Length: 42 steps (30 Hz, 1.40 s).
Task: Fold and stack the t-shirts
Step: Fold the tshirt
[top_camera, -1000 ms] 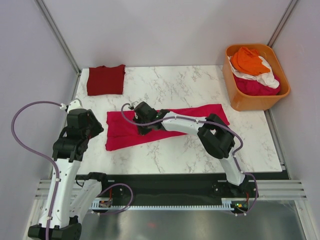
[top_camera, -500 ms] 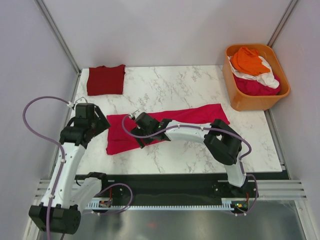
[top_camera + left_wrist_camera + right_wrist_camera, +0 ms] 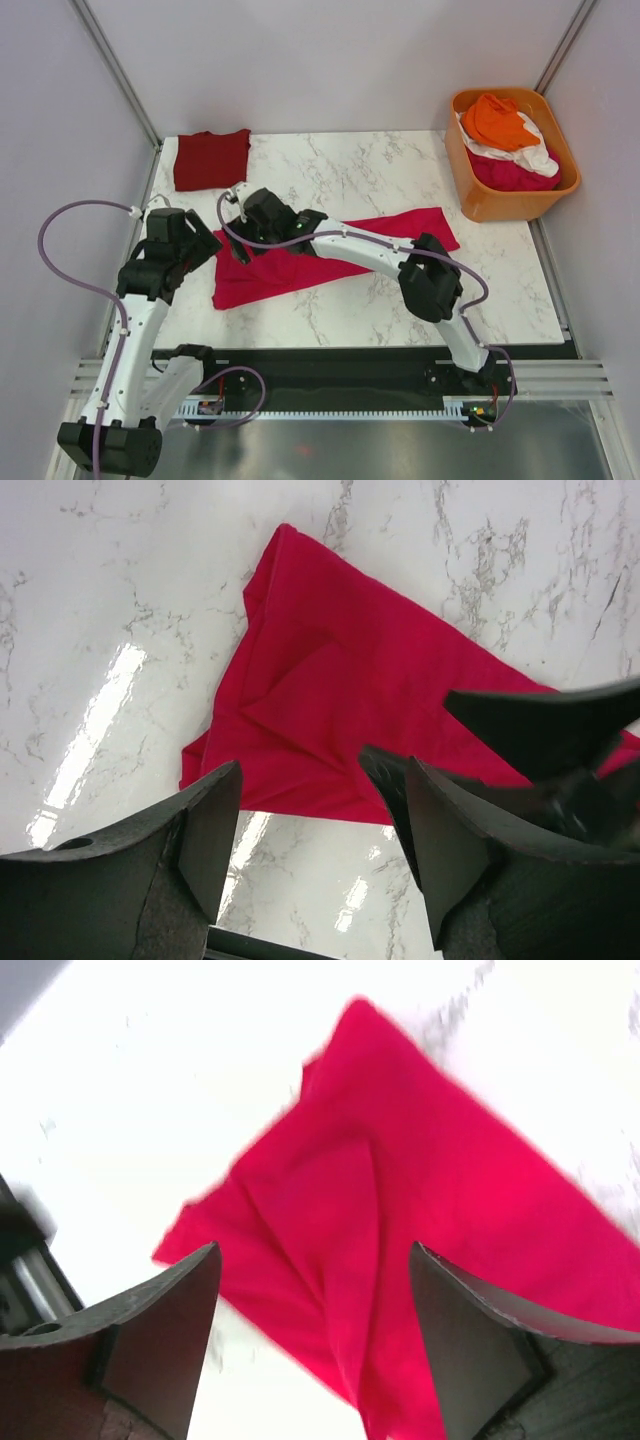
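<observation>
A bright magenta-pink t-shirt (image 3: pixel 265 278), folded into a long strip, lies slantwise across the marble table (image 3: pixel 340 170). My right gripper (image 3: pixel 243 240) hovers open over its left end; in the right wrist view the cloth (image 3: pixel 400 1210) lies below the fingers (image 3: pixel 170 1330), apart from them. My left gripper (image 3: pixel 205 242) stands open at the shirt's left edge, with bare marble between its fingers (image 3: pixel 210 830) and the shirt (image 3: pixel 340 690) just beyond. A maroon-red t-shirt (image 3: pixel 211 158) lies folded at the back left.
An orange plastic tub (image 3: pixel 500 205) stands at the back right, holding orange (image 3: pixel 497 120), white (image 3: pixel 535 157) and pink (image 3: pixel 510 175) shirts. The right arm (image 3: pixel 370 252) stretches over the middle of the magenta shirt. Grey walls close in both sides.
The right gripper has let go of the magenta shirt, opened and moved toward the back left. The left gripper has opened wider and swung in to the shirt's left end.
</observation>
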Motion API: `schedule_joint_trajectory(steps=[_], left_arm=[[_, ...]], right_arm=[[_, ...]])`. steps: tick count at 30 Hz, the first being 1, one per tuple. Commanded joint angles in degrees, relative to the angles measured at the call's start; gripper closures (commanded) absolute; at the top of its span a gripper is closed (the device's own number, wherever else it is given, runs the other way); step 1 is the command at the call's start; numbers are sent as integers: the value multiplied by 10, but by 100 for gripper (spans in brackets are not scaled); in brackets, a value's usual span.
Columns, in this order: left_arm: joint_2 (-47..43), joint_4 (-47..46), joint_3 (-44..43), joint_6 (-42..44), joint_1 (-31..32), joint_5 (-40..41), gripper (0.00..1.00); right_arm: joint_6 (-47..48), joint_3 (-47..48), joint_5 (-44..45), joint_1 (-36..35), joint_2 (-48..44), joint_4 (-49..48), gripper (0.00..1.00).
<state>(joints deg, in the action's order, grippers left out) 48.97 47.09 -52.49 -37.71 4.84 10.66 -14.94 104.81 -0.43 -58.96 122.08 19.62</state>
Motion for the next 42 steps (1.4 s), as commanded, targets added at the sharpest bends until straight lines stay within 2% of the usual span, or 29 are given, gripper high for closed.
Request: schedule_joint_trajectory(steps=[1, 3, 7, 12, 16, 22, 29, 32, 34, 39, 40, 41, 42], left_arm=[[3, 5, -22, 1, -3, 7, 27], [-10, 23, -26, 9, -3, -7, 29], [-48, 66, -48, 63, -3, 1, 29], [-102, 89, -60, 112, -3, 40, 23], [-121, 87, -54, 111, -3, 45, 22], [-120, 77, -46, 104, -3, 62, 27], [-124, 71, -40, 98, -3, 71, 29], [-121, 71, -41, 98, -3, 72, 29], [-117, 71, -41, 98, -3, 73, 29], [-114, 76, -45, 97, -3, 76, 28], [-113, 77, -45, 95, -3, 78, 26], [-110, 79, -46, 95, -4, 81, 25], [-109, 80, -46, 93, -4, 82, 24]], right_arm=[[-11, 75, -49, 19, 98, 15, 17], [-20, 116, -56, 25, 126, 23, 20], [-27, 135, -70, 27, 157, 25, 25], [-30, 132, -79, 28, 166, 25, 30], [-37, 134, -92, 27, 178, 24, 36], [-40, 123, -91, 17, 170, 23, 47], [-40, 123, -89, -6, 148, 20, 97], [-39, 99, -89, -28, 120, 17, 99], [-39, 72, -89, -43, 85, -3, 99], [-50, -7, -82, -82, 26, -35, 84], [-52, -22, -78, -85, 3, -43, 74], [-53, -47, -84, -89, -8, -51, 43], [-53, -58, -88, -90, -25, -62, 30]])
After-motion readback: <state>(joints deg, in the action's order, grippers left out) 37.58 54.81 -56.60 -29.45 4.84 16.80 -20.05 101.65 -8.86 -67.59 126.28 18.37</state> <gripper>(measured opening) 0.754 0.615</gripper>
